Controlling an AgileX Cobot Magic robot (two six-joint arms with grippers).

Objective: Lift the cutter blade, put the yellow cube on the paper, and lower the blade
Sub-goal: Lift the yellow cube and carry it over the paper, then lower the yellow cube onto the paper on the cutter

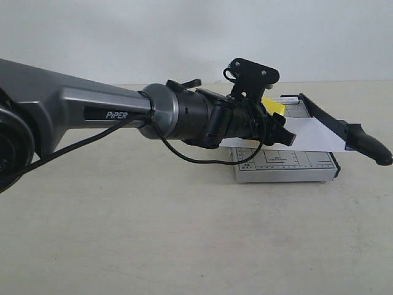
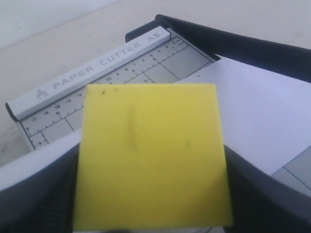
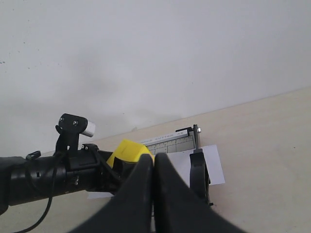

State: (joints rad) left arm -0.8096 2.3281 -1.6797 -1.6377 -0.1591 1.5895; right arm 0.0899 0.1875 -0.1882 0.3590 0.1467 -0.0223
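My left gripper (image 1: 277, 121) is shut on the yellow cube (image 1: 273, 106) and holds it just above the paper (image 1: 316, 132). The paper lies across the grey cutter base (image 1: 285, 165). In the left wrist view the yellow cube (image 2: 150, 155) fills the gap between the dark fingers (image 2: 34, 194), with the paper (image 2: 257, 111) and base (image 2: 160, 63) beyond. The cutter blade (image 1: 334, 120) slants up from its hinge, its handle (image 1: 371, 144) off the base's right side. My right gripper (image 3: 154, 165) is shut on nothing, away from the cutter; it sees the yellow cube (image 3: 127, 149) and blade handle (image 3: 198, 172).
The left arm (image 1: 92, 114) stretches across the beige tabletop (image 1: 153, 233) from the left. A black cable (image 1: 202, 158) hangs under its wrist. A white wall (image 1: 184, 37) stands behind the table.
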